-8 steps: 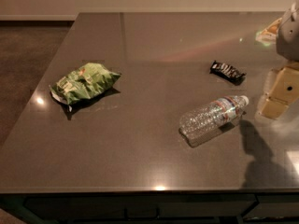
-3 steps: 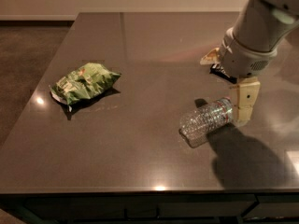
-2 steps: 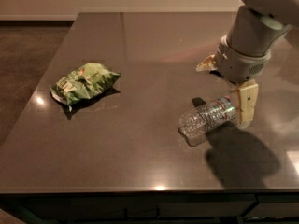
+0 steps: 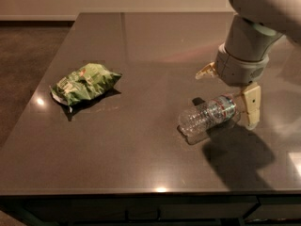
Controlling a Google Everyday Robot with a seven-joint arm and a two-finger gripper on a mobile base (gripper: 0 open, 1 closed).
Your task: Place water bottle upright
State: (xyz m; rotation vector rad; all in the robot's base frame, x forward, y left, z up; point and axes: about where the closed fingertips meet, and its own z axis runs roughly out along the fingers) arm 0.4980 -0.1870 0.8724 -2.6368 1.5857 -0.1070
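Observation:
The water bottle (image 4: pixel 207 117) lies on its side on the dark table (image 4: pixel 141 41), right of the middle. It is clear and ribbed, with a red-and-blue label band near its right end. Its cap end is hidden behind one of my fingers. My gripper (image 4: pixel 229 90) hangs from the upper right and is open, just above the bottle's cap end. One cream finger (image 4: pixel 249 106) reaches down at the bottle's right end. The other finger (image 4: pixel 206 71) stands behind the bottle. The bottle is not held.
A crumpled green chip bag (image 4: pixel 84 83) lies on the left part of the table. The table's front edge (image 4: pixel 141 192) runs along the bottom and its left edge meets a brown floor (image 4: pixel 23 69).
My arm has come in from the right edge and moved left and down over the bottle's cap end. It now hides the black snack bar. The bottle has shifted slightly left and back; the bag has not moved.

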